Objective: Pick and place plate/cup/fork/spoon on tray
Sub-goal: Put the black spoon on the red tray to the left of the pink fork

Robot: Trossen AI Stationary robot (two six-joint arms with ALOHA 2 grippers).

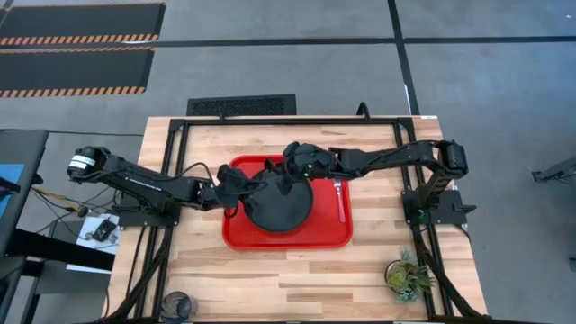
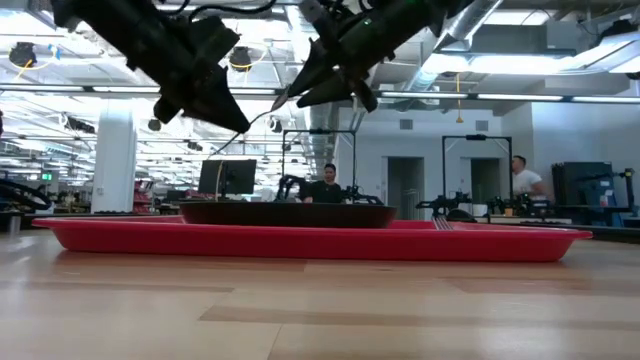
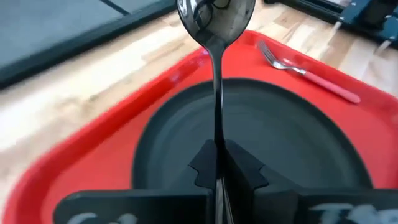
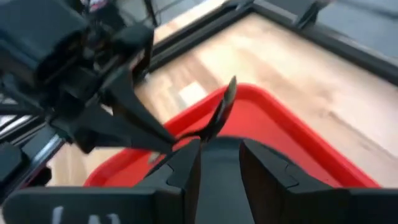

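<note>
The red tray (image 1: 328, 236) lies on the table with the dark plate (image 1: 288, 211) on it and the red-handled fork (image 1: 339, 198) beside the plate at the tray's right. My left gripper (image 3: 217, 158) is shut on the dark spoon (image 3: 216, 93) above the plate's left part. My right gripper (image 4: 221, 155) is partly open, right by the spoon's bowl end (image 4: 229, 93), fingers either side below it; I cannot tell whether it touches. A small dark cup (image 1: 177, 304) stands at the table's near left corner. My left gripper pinches the spoon's narrow handle (image 3: 217, 140) between its two fingertips, near the handle's middle. The fingers lie along the spoon, coming from the table's left. The spoon sticks out ahead of them, bowl (image 3: 214, 15) foremost, lifted clear above the plate (image 3: 280, 137).
A small potted plant (image 1: 409, 277) stands at the table's near right corner. The two grippers (image 2: 245, 120) hang close together above the plate (image 2: 285, 212). Bare wood lies in front of the tray (image 2: 300, 240).
</note>
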